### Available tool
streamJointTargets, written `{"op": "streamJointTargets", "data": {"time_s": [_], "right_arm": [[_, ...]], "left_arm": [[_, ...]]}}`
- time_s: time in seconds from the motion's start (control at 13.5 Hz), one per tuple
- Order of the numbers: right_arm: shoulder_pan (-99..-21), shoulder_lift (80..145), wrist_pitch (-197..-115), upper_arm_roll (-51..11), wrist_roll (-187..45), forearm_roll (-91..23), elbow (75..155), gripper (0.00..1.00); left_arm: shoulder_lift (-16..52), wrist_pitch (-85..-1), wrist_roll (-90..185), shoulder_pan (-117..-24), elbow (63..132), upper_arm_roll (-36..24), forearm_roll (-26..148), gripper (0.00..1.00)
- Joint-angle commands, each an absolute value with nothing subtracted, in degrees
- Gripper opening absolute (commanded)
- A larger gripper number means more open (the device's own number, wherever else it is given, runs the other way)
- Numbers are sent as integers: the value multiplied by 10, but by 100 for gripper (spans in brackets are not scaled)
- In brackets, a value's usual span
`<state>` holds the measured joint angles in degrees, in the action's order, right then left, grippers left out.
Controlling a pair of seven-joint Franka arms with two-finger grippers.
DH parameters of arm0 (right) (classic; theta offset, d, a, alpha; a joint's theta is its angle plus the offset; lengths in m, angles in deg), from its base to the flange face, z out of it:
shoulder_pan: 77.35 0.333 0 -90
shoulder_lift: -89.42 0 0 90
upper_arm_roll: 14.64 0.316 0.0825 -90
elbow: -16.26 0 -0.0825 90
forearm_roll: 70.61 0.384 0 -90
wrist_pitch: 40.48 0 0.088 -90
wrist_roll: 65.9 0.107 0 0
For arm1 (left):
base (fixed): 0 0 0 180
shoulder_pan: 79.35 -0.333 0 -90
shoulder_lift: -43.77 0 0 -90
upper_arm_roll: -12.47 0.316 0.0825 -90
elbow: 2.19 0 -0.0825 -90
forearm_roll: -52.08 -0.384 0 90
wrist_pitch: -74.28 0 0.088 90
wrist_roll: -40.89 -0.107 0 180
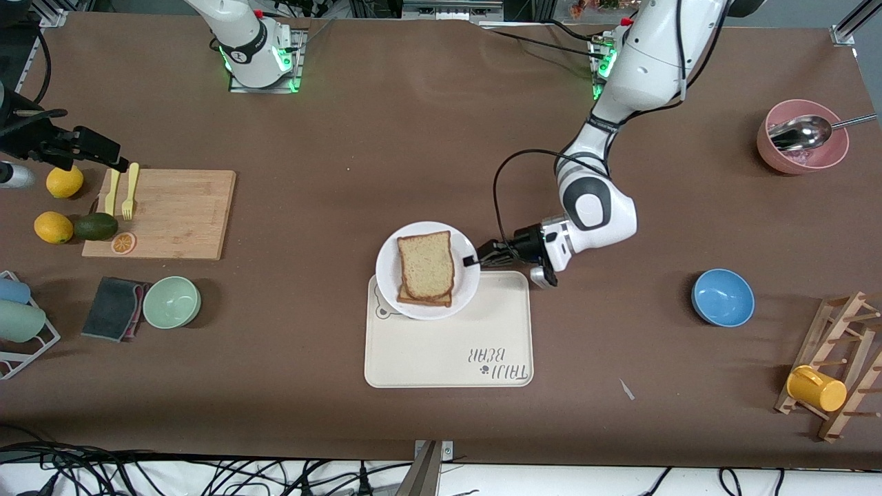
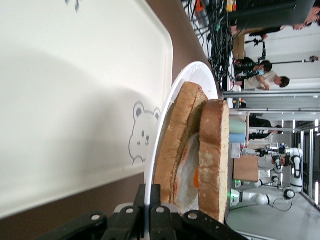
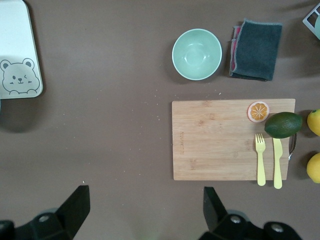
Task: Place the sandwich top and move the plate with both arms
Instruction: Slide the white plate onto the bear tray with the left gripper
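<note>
The white plate (image 1: 387,270) is held in the air partly over the cream bear tray's (image 1: 448,344) edge farthest from the front camera. The sandwich top (image 1: 427,265), a plain brown bread slice, lies on a lower slice on the plate. In the left wrist view, fried egg (image 2: 190,172) shows between the top slice (image 2: 215,150) and the lower slice (image 2: 177,135). My left gripper (image 1: 474,261) is shut on the plate's rim (image 2: 200,75) at the left arm's end, its fingers (image 2: 142,195) pinching the edge. My right gripper (image 3: 145,210) is open and empty, high over bare table.
A wooden cutting board (image 1: 162,213) with a fork, knife, avocado and citrus fruit lies toward the right arm's end. A green bowl (image 1: 171,301) and dark cloth (image 1: 114,308) lie nearer the front camera. A blue bowl (image 1: 722,297), pink bowl with spoon (image 1: 803,145) and mug rack (image 1: 834,375) stand toward the left arm's end.
</note>
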<state>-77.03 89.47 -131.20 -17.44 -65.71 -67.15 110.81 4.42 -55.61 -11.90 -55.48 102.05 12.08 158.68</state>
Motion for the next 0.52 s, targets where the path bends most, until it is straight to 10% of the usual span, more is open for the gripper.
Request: {"op": "streamJointTargets", "data": {"time_s": [0.0, 0.44], "right_arm": [[-769, 885, -1307, -176, -661, -671, 1113, 100], [-769, 885, -1307, -176, -661, -671, 1113, 100]], "left_arm": [[25, -559, -94, -575, 980, 117, 1595, 0], [-47, -639, -81, -587, 892, 118, 1596, 0]]}}
